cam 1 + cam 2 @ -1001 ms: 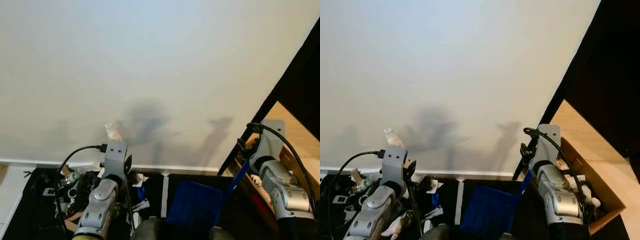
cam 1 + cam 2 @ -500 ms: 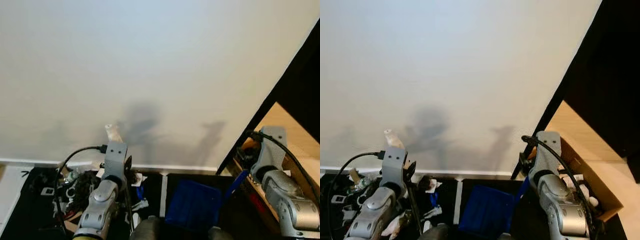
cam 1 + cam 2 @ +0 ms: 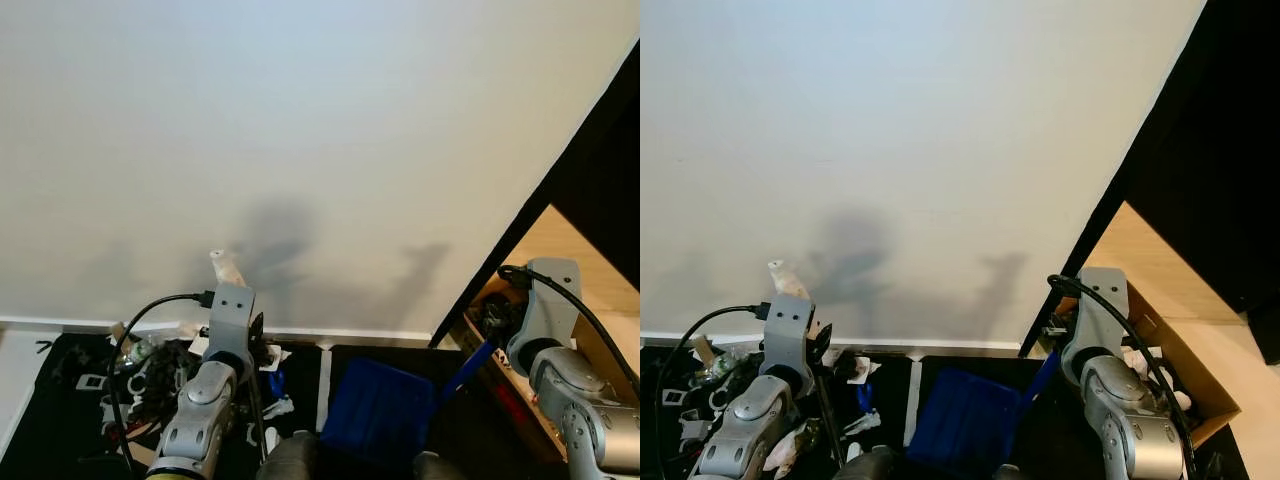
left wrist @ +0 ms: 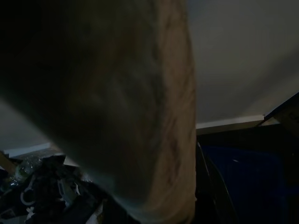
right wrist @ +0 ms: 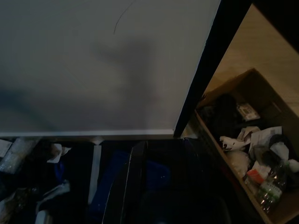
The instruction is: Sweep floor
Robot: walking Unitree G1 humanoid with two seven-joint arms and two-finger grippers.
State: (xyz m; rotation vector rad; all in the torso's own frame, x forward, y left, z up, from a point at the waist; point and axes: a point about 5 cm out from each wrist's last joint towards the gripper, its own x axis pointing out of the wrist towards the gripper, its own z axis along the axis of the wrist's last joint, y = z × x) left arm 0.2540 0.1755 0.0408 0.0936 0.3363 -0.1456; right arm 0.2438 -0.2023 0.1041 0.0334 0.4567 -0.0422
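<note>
I face a white wall. A pale wooden broom handle crosses close before the left wrist camera, and its whitish tip sticks up above my left gripper, which holds it. A blue dustpan sits low on the dark floor in front of me. Its blue handle rises to my right gripper, which grips it. A pile of litter, paper scraps and dark bits, lies on the floor by my left arm.
An open cardboard box with bottles and crumpled paper stands at the right on a wooden floor. A black panel edge slants up beside it. A white baseboard runs along the wall.
My right arm has moved right and lower, tilting the dustpan handle flatter; the dustpan has slid slightly left. The left arm and broom have stayed put.
</note>
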